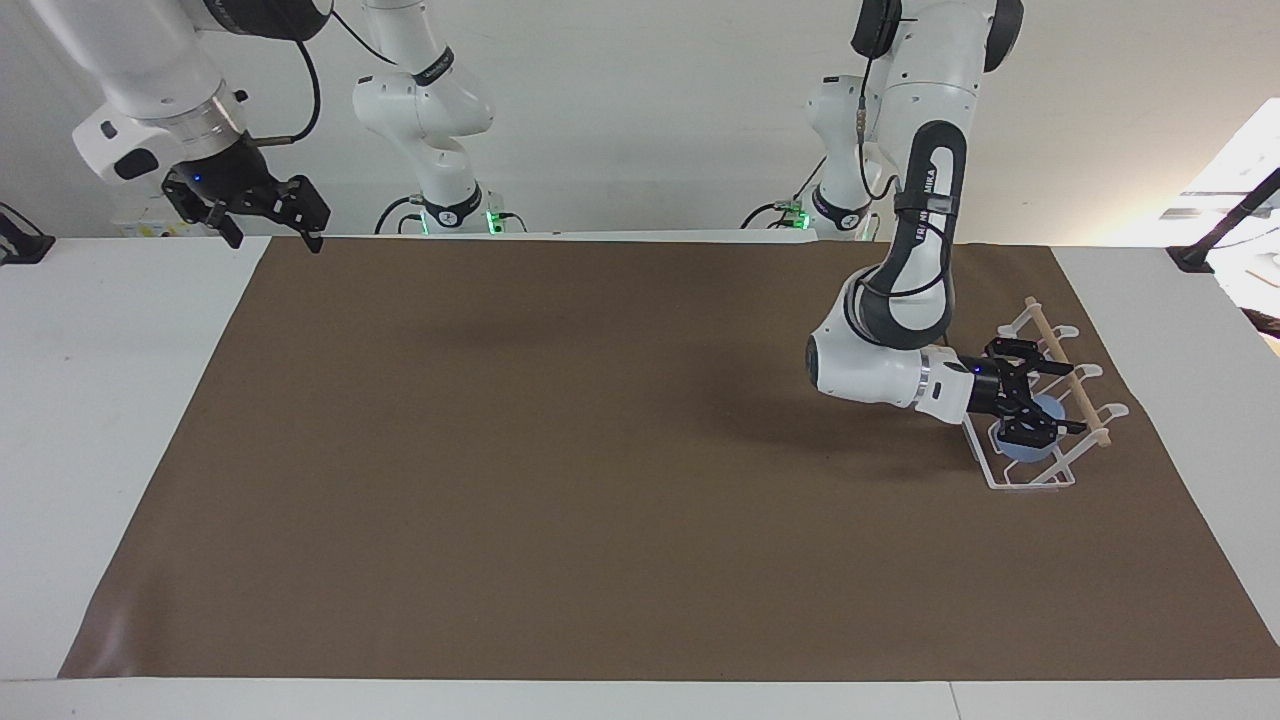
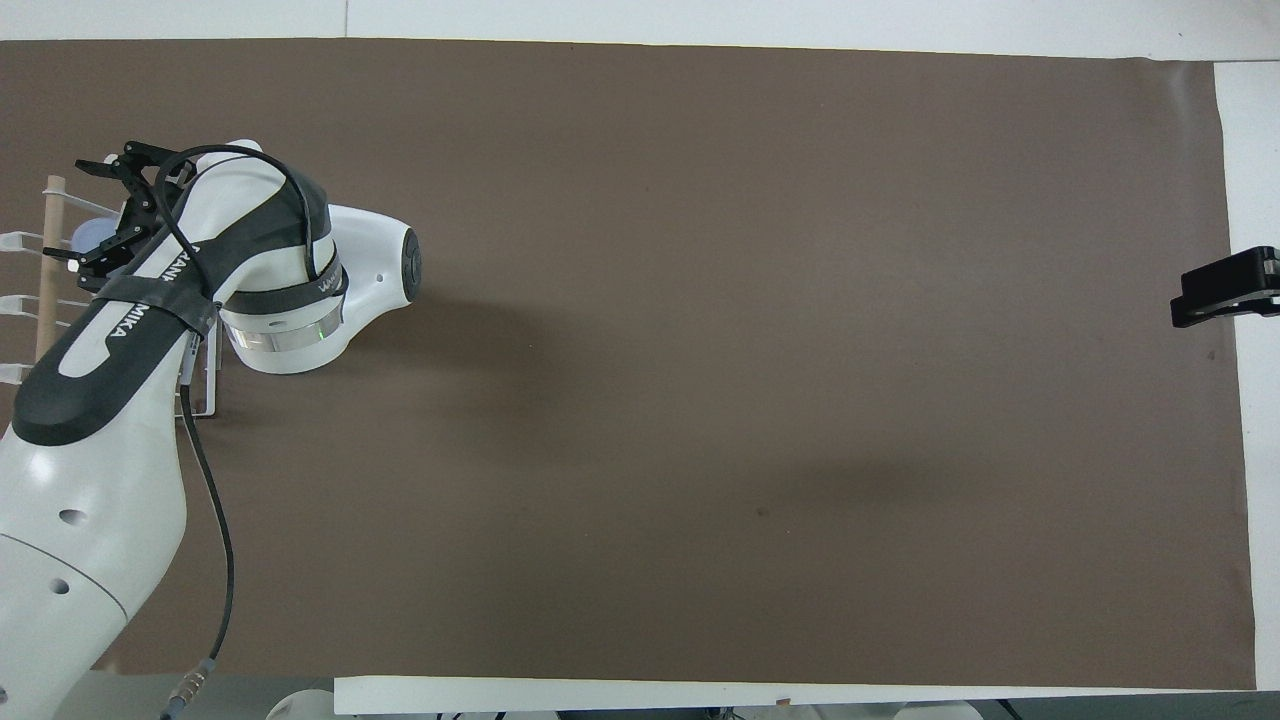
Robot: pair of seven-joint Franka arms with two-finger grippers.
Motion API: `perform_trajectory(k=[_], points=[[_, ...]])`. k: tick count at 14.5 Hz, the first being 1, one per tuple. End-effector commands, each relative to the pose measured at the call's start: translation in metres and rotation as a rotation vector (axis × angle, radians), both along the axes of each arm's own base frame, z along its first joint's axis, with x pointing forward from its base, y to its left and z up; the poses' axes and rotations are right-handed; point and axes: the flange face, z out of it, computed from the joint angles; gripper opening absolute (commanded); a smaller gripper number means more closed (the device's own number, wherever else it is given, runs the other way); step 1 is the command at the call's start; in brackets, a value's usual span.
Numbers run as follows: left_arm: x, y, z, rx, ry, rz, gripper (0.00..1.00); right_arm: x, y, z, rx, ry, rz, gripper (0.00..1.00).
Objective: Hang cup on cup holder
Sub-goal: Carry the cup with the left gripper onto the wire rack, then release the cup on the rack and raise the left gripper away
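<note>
The light-blue cup (image 1: 1026,446) sits low inside the white wire cup holder (image 1: 1012,484), under its wooden rod (image 1: 1068,374), at the left arm's end of the table. My left gripper (image 1: 1052,402) tilts down into the holder and its fingers stand on either side of the cup, open. In the overhead view only a sliver of the cup (image 2: 88,233) shows between the rod (image 2: 45,300) and the left gripper (image 2: 72,212). My right gripper (image 1: 272,222) hangs open and empty above the mat's edge at the right arm's end, waiting; it also shows in the overhead view (image 2: 1225,296).
A brown mat (image 1: 600,450) covers most of the white table (image 1: 100,400). The left arm's forearm and wrist (image 2: 270,290) hang over the mat beside the holder. Nothing else lies on the mat.
</note>
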Motion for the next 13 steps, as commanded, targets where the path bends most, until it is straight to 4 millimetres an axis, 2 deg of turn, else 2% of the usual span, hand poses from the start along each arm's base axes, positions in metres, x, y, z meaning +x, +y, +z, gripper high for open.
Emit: perform_trajectory(k=[1, 3, 6, 8, 9, 10, 12, 13], points=[[0.001, -0.005, 0.005, -0.020, 0.008, -0.008, 1.00, -0.005, -0.003, 0.000, 0.003, 0.007, 0.021, 0.99], [0.003, -0.012, 0.014, -0.056, -0.007, 0.005, 1.00, -0.005, -0.003, -0.001, 0.003, 0.008, 0.021, 0.99], [0.003, -0.016, 0.023, -0.127, 0.078, 0.047, 1.00, -0.005, -0.003, -0.001, 0.003, 0.008, 0.021, 0.99], [0.011, -0.016, 0.045, -0.268, 0.178, 0.021, 1.00, -0.005, -0.003, 0.000, 0.003, 0.007, 0.021, 0.99], [0.012, -0.007, 0.063, -0.366, 0.217, 0.001, 1.00, -0.005, -0.003, 0.000, 0.003, 0.007, 0.021, 0.99], [0.012, 0.011, 0.086, -0.440, 0.257, -0.016, 1.00, -0.005, -0.003, 0.000, 0.003, 0.007, 0.021, 0.99], [0.008, 0.050, 0.101, -0.551, 0.370, -0.006, 1.00, -0.005, -0.003, 0.000, 0.003, 0.007, 0.021, 0.99], [0.007, 0.061, 0.103, -0.641, 0.453, -0.037, 1.00, -0.005, -0.003, -0.001, 0.003, 0.008, 0.021, 0.99]])
